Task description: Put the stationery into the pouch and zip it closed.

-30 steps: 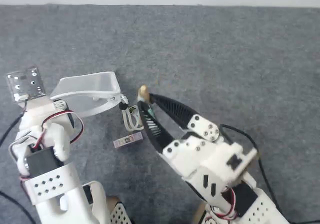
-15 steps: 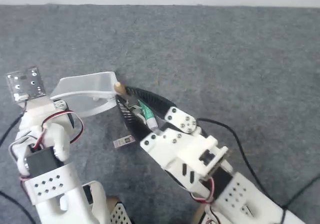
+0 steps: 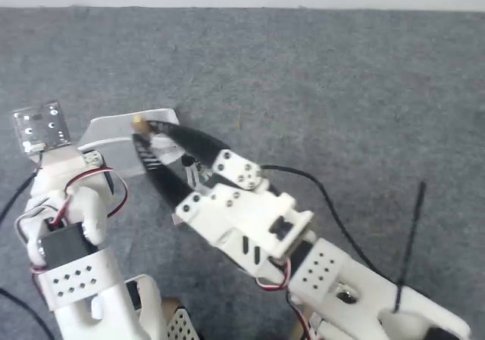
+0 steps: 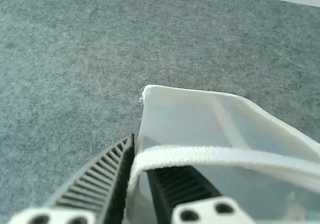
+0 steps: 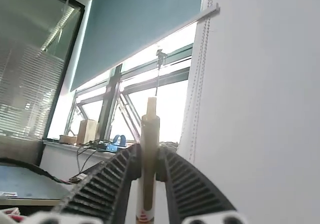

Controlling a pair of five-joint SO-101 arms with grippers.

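Note:
A translucent white pouch [image 3: 110, 130] lies on the grey mat at the left, its mouth held up. My left gripper [image 4: 137, 156] is shut on the pouch's [image 4: 200, 124] white zipper edge. My right gripper [image 3: 139, 132] is shut on a cream pen [image 3: 140, 120], whose tan tip hangs over the pouch's open mouth. In the right wrist view the pen [image 5: 149, 154] stands upright between the two black fingers [image 5: 107, 181]. A small white clip-like item [image 3: 195, 175] lies on the mat beside the pouch, partly hidden under the right arm.
Grey mat [image 3: 341, 90] stretches open to the right and back. A white square board with dots [image 3: 38, 128] sits on the left arm, next to the pouch. A black cable [image 3: 333, 219] trails from the right arm.
My right arm has swung left with the pen, from beside the clip to above the pouch's mouth, and now covers a small flat item on the mat. The left arm keeps still.

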